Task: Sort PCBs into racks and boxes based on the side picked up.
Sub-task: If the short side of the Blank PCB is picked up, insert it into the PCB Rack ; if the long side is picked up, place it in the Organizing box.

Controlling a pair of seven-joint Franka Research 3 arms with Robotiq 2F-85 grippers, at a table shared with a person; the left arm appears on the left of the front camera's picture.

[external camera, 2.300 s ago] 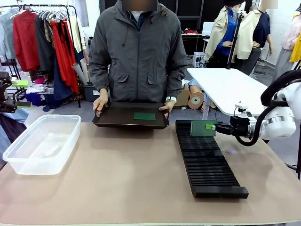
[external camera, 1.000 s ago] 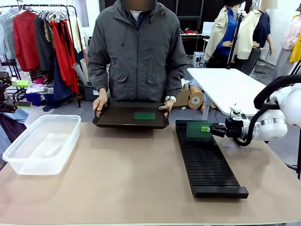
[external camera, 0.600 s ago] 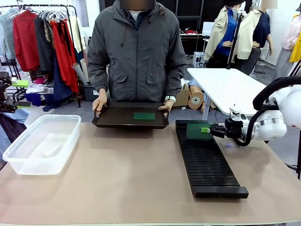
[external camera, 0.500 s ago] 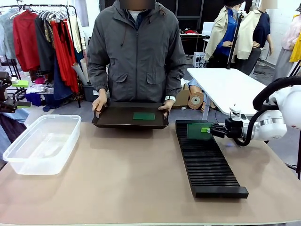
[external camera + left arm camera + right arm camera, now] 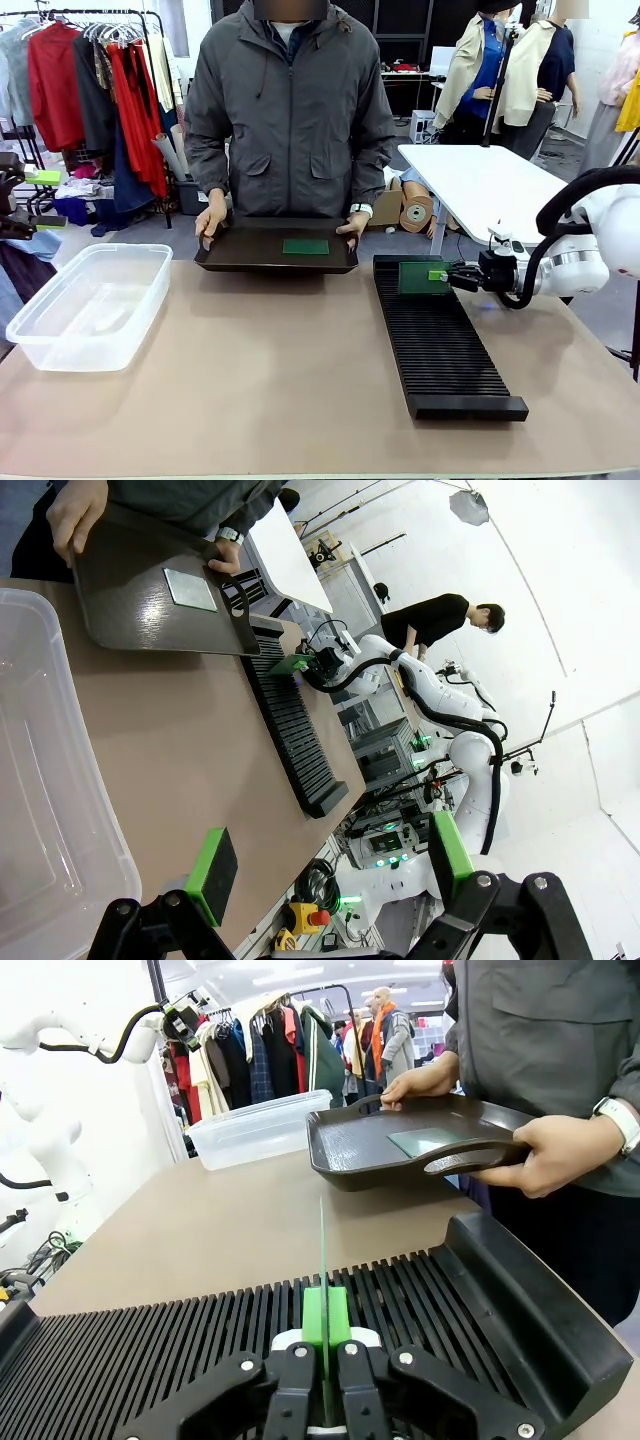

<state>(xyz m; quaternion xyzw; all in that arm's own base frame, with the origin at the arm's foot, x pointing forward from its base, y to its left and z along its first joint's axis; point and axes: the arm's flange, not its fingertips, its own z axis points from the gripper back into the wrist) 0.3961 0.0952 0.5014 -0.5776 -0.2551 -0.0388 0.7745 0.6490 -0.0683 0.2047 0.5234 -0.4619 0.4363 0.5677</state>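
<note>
A green PCB [image 5: 419, 277] stands upright on edge in a slot at the far end of the long black rack [image 5: 440, 345]. My right gripper [image 5: 446, 274] is shut on its right edge. In the right wrist view the PCB [image 5: 323, 1255] shows as a thin vertical line between the closed fingers [image 5: 325, 1355] above the rack's slots [image 5: 180, 1345]. Another PCB [image 5: 306, 246] lies flat in the black tray [image 5: 235, 256] that the person holds with both hands. The clear box [image 5: 85, 305] sits at the table's left. My left gripper [image 5: 330, 865] is open, hovering near the box [image 5: 45, 790].
The person stands at the far edge, one hand [image 5: 211, 219] on each end of the tray. A white table [image 5: 480, 185] stands behind on the right, and a clothes rail [image 5: 90, 80] at the back left. Bare tabletop [image 5: 270, 350] lies between box and rack.
My right gripper has come down and leftward, setting the PCB into the rack's far slots. Over the last second it has barely moved. The person keeps holding the tray.
</note>
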